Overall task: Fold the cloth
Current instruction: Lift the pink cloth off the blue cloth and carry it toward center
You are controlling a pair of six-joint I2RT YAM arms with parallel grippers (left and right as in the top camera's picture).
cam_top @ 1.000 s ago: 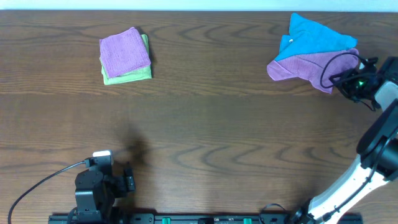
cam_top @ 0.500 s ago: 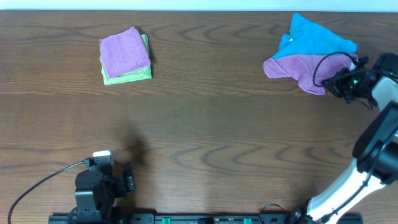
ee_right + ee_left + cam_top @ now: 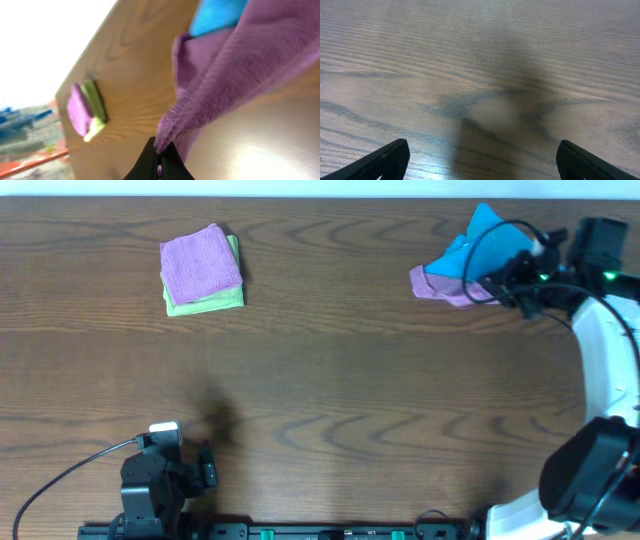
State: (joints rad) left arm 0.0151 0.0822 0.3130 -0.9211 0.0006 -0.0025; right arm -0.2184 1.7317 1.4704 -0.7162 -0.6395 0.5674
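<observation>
Mauve-purple terry cloth [image 3: 436, 284] is pinched at one edge by the right gripper [image 3: 159, 161], whose two black fingers [image 3: 145, 166] are pressed together on a narrow fold of the fabric. From that pinch the soft cloth is stretched away from the fingertips in a bunched, wrinkled band, and its far part is seen lying against a bright blue crumpled cloth [image 3: 472, 242] beyond the fingers. In the overhead view the purple cloth is shown as a small gathered heap just ahead of the right fingertips, partly tucked under the blue one, on the brown wood-grain table [image 3: 350, 380]. Well apart from the right fingers, across the table, a folded pinker purple cloth [image 3: 200, 265] is stacked on a folded light green cloth [image 3: 226, 299]. The left gripper [image 3: 482, 145] is held low over bare tabletop with its dark fingers spread wide, one at each lower corner of the left wrist view; nothing is held between them, and only the wood and a soft shadow are seen ahead of them.
</observation>
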